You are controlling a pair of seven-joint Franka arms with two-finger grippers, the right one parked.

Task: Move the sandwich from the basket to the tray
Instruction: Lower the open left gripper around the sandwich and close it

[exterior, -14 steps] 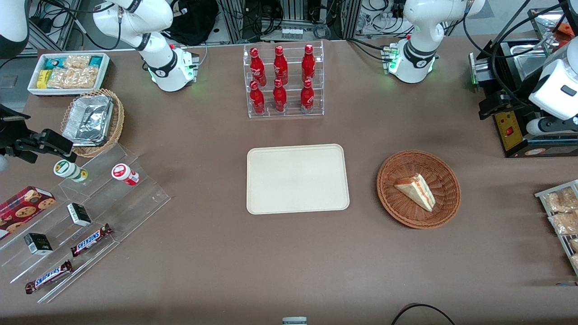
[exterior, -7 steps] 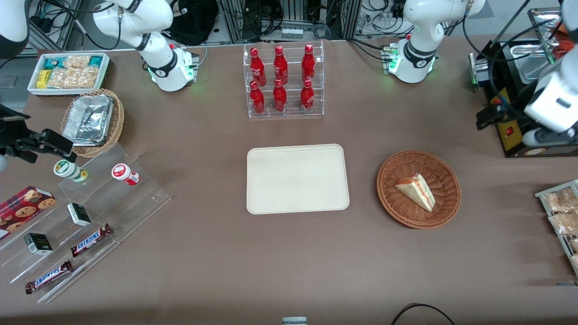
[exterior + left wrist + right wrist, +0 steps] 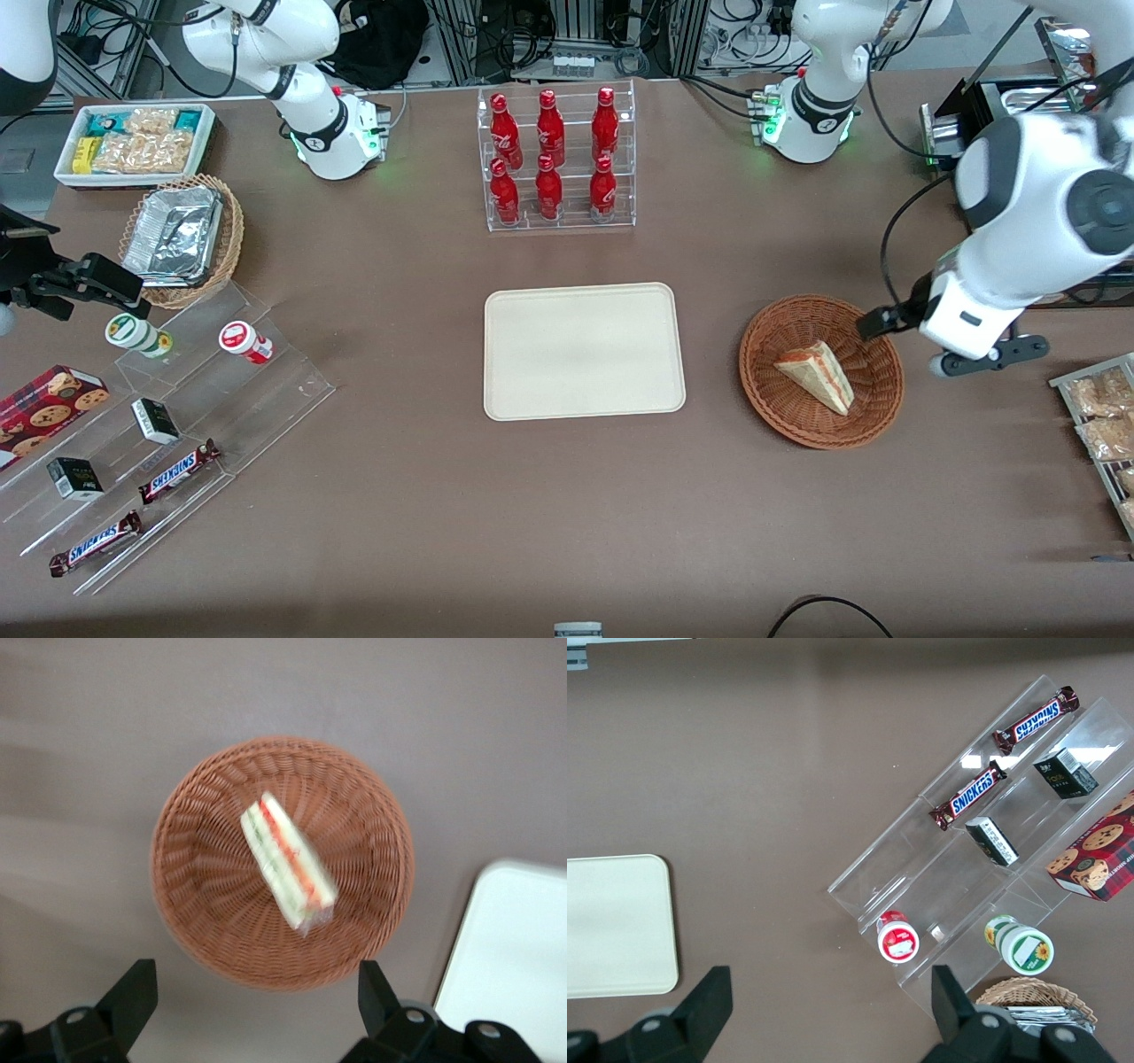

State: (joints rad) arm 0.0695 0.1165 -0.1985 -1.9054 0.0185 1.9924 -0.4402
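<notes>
Your hand (image 3: 248, 1014) hung spread wide above the basket (image 3: 877, 412), holding nothing. The sandwich (image 3: 817, 376) lay in that basket, right of centre in the front view. It looked light, soft and slick in its wrap; pinch the flat bread faces gently. The tray (image 3: 583, 351) at centre was bare.
</notes>
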